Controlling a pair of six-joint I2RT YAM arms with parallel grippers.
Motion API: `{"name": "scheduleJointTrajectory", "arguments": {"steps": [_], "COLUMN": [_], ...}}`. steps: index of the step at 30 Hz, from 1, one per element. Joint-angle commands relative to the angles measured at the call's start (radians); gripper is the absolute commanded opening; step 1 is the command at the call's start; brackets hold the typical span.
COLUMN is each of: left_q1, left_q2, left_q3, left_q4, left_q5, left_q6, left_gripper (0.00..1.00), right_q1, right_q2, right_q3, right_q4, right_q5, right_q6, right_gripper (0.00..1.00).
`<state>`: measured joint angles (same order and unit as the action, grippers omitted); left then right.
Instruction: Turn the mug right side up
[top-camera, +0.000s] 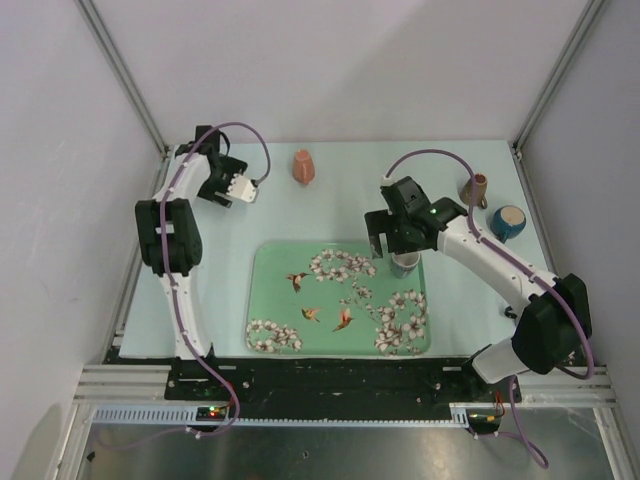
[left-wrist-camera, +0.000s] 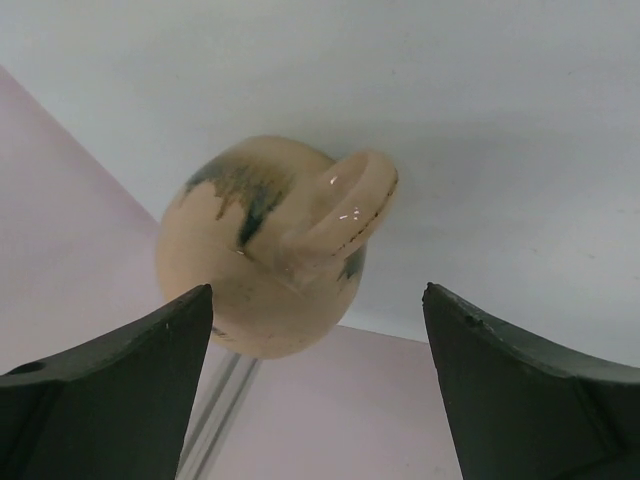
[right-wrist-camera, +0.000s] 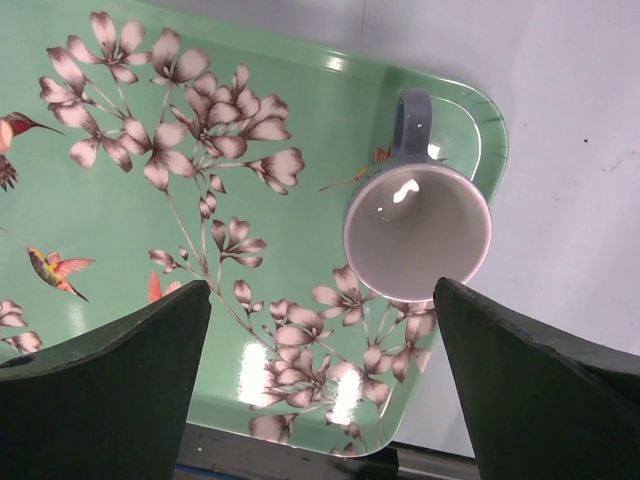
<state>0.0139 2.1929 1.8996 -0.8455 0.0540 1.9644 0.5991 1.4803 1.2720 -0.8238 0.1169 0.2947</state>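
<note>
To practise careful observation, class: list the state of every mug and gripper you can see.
Grey mug: upright on tray, mouth up, not held.
Beige mug: no mouth showing, seemingly upside down.
Blue mug: upright, mouth up.
Brown mug: too small to tell.
Left gripper: open.
Right gripper: open.

Bright, even light; soft shadows
</note>
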Motion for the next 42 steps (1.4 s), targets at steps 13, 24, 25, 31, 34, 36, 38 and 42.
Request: {"name": "scheduleJointTrajectory", "arguments": {"steps": [13,24,25,31,34,36,38,42], "left_q1": [0.02,-0.002,0.0,0.0,-0.004,-0.02,-0.034,-0.047], "left_q2": [0.08,0.113,0.114,0.066,0.017,-0.015,-0.041,-0.105], "left_q3": [-0.001,0.01,0.012,0.008,0.016,0.041,0.06,0.052], "left_q4": [0.06,0.073,0.073,0.079,0.111,0.128,0.134,0.135], "left_q5": [-0.006,-0.047,-0.048,0.036,0.13,0.192,0.223,0.276], "left_q6": [0.482,0.454,0.453,0.389,0.265,0.147,0.053,-0.125], "left_gripper": [0.84,0.53,0.44,0.01,0.0,0.0,0.0,0.0], "right_q1": [-0.045,-0.058,-0.059,-0.063,-0.062,-0.063,-0.064,-0.063], "right_q2": [0.062,0.082,0.081,0.066,0.044,0.021,-0.001,-0.037], "right_q3": [0.068,0.069,0.069,0.074,0.092,0.102,0.108,0.119], "right_q4": [-0.021,-0.032,-0.034,-0.029,-0.043,-0.044,-0.039,-0.034], "right_q5": [-0.045,-0.062,-0.059,-0.061,-0.055,-0.051,-0.05,-0.059], "right_q6": [-0.017,-0.025,-0.026,-0.03,-0.027,-0.029,-0.029,-0.026], "right_gripper": [0.99,0.99,0.99,0.99,0.99,0.99,0.99,0.99]}}
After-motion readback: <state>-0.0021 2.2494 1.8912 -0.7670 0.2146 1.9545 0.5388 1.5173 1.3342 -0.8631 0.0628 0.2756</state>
